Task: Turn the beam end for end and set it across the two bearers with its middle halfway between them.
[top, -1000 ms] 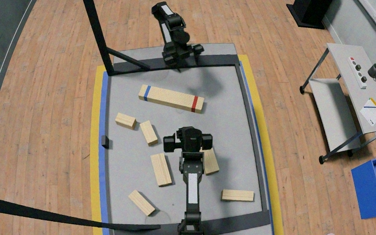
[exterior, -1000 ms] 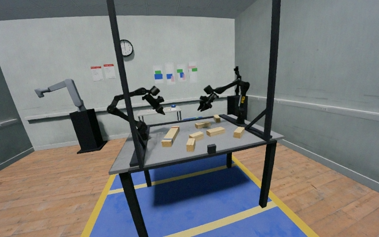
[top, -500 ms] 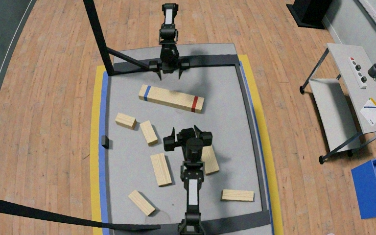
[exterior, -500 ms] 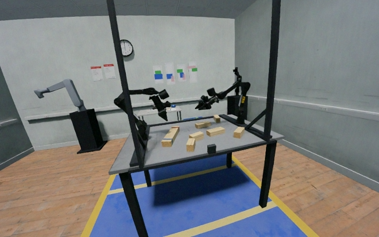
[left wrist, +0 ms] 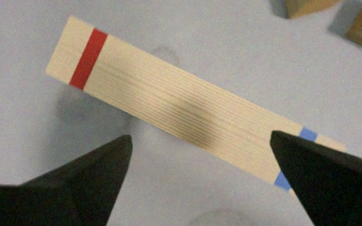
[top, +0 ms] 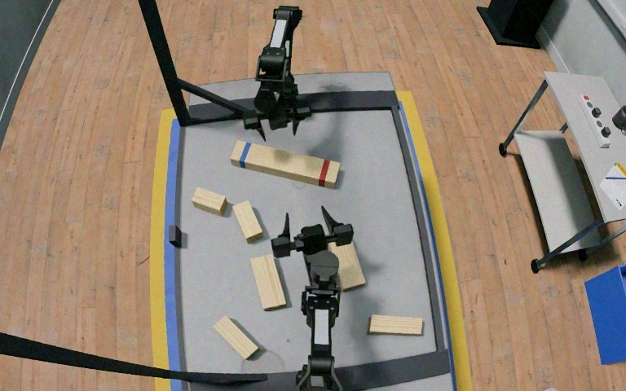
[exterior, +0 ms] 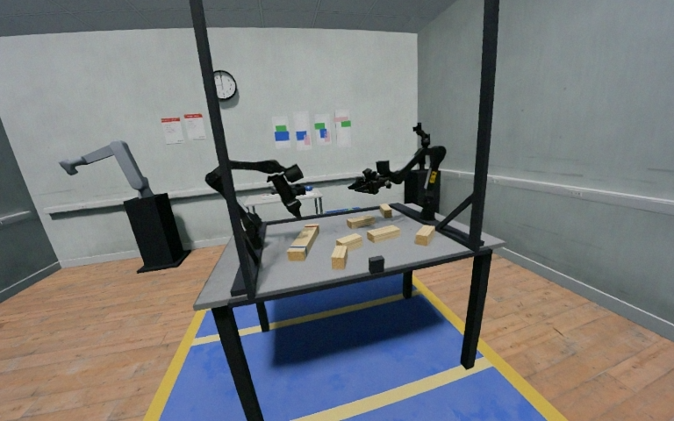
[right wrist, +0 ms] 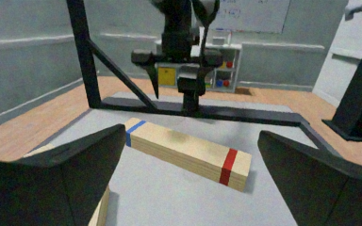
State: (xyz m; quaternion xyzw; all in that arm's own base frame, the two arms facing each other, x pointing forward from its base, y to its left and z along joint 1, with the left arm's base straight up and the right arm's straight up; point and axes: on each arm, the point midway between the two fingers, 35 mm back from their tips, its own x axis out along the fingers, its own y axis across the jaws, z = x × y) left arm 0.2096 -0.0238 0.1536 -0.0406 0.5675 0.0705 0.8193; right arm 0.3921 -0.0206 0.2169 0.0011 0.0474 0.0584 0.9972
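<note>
The beam (top: 286,162) (exterior: 304,242) (left wrist: 184,105) (right wrist: 174,147) lies flat and slanted on the table, its blue-striped end at the left and red-striped end at the right in the top view. Two larger, roughly parallel blocks, seemingly the bearers, stand apart: one bearer (top: 266,280) (exterior: 383,233) and the other bearer (top: 351,270) (exterior: 361,221), partly hidden by the right arm. My left gripper (top: 279,137) (exterior: 297,214) (left wrist: 199,139) is open and empty, above and beside the beam. My right gripper (top: 305,211) (exterior: 351,186) (right wrist: 192,134) is open and empty, raised between beam and bearers.
Loose blocks lie about: a short block (top: 207,201) (exterior: 339,257), another block (top: 248,221) (exterior: 349,241) near the first bearer, a slanted block (top: 234,336) (exterior: 425,234) and one block (top: 395,324) (exterior: 385,210) at the lower right. A dark box (top: 174,235) (exterior: 376,264) sits at the table edge.
</note>
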